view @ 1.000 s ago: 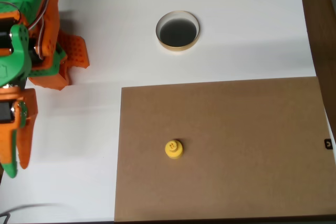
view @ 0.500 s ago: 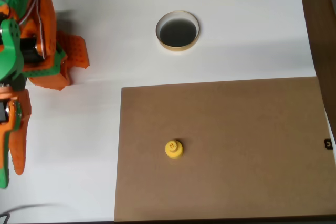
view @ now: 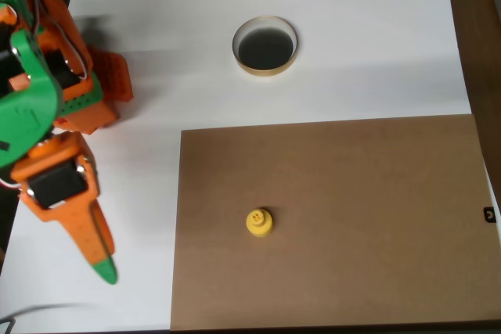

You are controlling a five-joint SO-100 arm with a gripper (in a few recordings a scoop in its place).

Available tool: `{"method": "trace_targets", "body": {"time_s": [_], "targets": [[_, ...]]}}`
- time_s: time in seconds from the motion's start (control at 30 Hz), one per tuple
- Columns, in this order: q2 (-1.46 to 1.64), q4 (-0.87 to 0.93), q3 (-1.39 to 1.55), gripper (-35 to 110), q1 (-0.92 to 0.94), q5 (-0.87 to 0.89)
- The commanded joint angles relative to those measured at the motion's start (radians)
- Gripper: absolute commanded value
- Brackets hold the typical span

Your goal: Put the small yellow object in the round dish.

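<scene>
orange and green, the gripper (view: 98, 260) sits at the left of the overhead view above the white table (view: 368, 44), its tip pointing down-right; whether its jaws are apart or together i cannot tell, and it holds nothing. right of it lies a brown board (view: 376, 217), likely a work mat, with the small yellow object (view: 259, 222) upright on its left part, well apart from the gripper. the round dish (view: 265, 45) waits empty on the table beyond the board, so the pickup is not yet done.

Orange and green plastic arm (view: 47, 115) with thin white cables and black motor blocks.
</scene>
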Motion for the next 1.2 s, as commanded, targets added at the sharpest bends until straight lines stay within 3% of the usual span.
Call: {"method": "trace_targets", "body": {"time_s": [0.0, 0.67, 1.17], "targets": [[-0.054, 0.02, -0.098, 22, -0.052, -0.021], [-0.499, 0.244, -0.465, 28, -0.331, 0.009], [-0.597, 0.302, -0.538, 29, -0.449, 0.046]]}}
